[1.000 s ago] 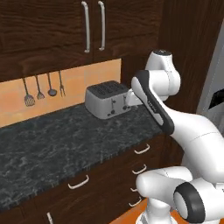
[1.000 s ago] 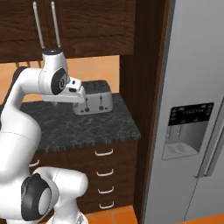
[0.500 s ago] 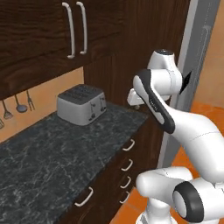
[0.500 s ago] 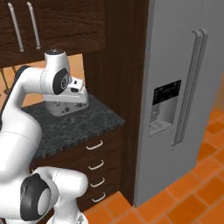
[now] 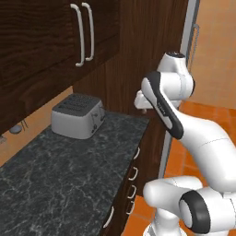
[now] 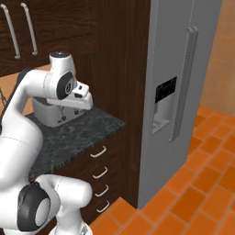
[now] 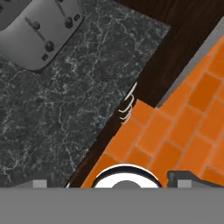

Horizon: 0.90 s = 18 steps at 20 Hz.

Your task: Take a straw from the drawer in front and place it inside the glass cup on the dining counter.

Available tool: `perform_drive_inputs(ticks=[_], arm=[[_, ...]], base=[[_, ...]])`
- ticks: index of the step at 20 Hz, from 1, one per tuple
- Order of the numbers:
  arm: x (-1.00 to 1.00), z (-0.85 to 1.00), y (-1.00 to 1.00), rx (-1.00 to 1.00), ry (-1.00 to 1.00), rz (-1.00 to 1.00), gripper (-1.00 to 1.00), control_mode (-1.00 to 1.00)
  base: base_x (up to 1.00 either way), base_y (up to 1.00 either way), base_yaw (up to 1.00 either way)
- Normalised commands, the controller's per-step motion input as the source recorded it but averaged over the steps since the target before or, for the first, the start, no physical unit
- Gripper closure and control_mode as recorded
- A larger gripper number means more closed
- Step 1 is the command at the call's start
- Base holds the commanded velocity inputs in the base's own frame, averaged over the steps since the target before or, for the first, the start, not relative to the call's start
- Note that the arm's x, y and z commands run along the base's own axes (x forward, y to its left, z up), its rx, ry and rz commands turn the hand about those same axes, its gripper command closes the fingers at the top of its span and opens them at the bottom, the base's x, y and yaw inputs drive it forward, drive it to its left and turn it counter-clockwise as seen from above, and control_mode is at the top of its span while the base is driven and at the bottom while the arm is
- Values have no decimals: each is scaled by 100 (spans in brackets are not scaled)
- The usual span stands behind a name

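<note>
Where granite (image 5: 69,175) is speckled, boxy metal toaster (image 5: 77,115)

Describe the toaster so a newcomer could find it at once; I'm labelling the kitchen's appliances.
Start at the black speckled granite counter that ends at the tall dark wood panel beside the grey refrigerator. On it, under the dark upper cabinets, stands the toaster: a boxy silver-grey body with slots on top and knobs on its end, unlike the utensils on the wall behind.
</note>
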Motion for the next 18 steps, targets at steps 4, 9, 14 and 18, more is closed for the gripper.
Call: perform_drive_inputs(ticks=[4,9,14,18], arm=[[0,-14,-89,42,2,-21,-100,-100],[2,-46,-53,35,0,-13,-100,-100],[18,-81,-45,29,0,-1,-100,-100],[28,-86,-26,20,0,0,-100,-100]], base=[[0,0,0],[0,0,0],[0,0,0],[0,0,0]])
